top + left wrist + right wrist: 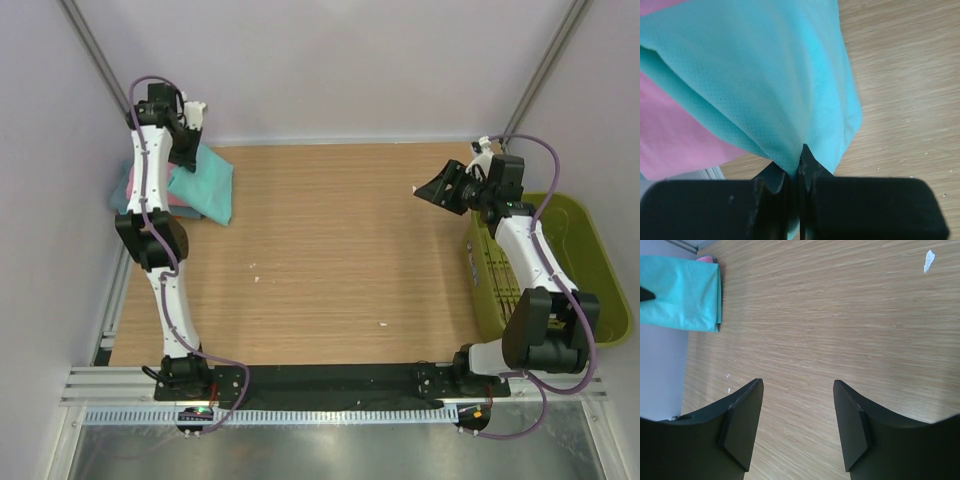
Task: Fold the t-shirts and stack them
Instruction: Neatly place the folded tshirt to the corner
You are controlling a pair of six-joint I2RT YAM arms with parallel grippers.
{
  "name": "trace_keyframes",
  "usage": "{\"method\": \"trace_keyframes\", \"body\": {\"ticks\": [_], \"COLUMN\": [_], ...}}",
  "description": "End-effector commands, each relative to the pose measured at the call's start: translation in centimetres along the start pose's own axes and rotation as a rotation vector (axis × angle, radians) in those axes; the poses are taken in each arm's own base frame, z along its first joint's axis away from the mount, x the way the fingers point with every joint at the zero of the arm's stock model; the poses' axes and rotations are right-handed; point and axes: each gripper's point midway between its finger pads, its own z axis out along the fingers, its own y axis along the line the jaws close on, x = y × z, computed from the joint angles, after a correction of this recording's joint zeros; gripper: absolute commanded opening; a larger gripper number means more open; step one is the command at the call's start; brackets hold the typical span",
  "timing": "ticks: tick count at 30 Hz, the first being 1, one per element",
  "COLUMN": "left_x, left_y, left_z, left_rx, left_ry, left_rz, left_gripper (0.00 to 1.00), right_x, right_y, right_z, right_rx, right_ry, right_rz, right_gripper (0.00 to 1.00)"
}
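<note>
A folded teal t-shirt lies on top of a pink t-shirt at the table's far left corner. My left gripper is shut on the teal t-shirt's edge; in the left wrist view the teal cloth runs into the closed jaws at my left gripper, with the pink t-shirt under it. My right gripper is open and empty, held above the wooden table at the right. The right wrist view shows my right gripper over bare wood, with the teal t-shirt far off.
An olive-green plastic basket stands at the table's right edge, beside the right arm. A small white scrap and a few white specks lie on the wood. Walls close in behind and at the left.
</note>
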Motion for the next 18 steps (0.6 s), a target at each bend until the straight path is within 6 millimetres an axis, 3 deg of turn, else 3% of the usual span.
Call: {"method": "trace_keyframes", "body": {"ticks": [1, 13, 18], "left_x": [-3.3, -6.0, -5.4], "left_y": [2.1, 7.6, 10.1], "left_z": [-5.7, -10.3, -11.0], "left_rx": [-0.098, -0.282, -0.364], "left_ry": [-0.169, -0.329, -0.312], "left_rz": [-0.005, -0.004, 0.033], "left_gripper": [0.0, 0.0, 0.0], "right_x": [-2.0, -2.1, -1.6], "right_y": [1.6, 0.0, -0.7], "right_z": [-1.2, -2.1, -2.3], "right_rx": [-0.043, -0.013, -0.001], "right_ry": [-0.08, -0.11, -0.11], "right_rz": [-0.028, 0.035, 0.058], "right_gripper": [0.64, 0.64, 0.64]}}
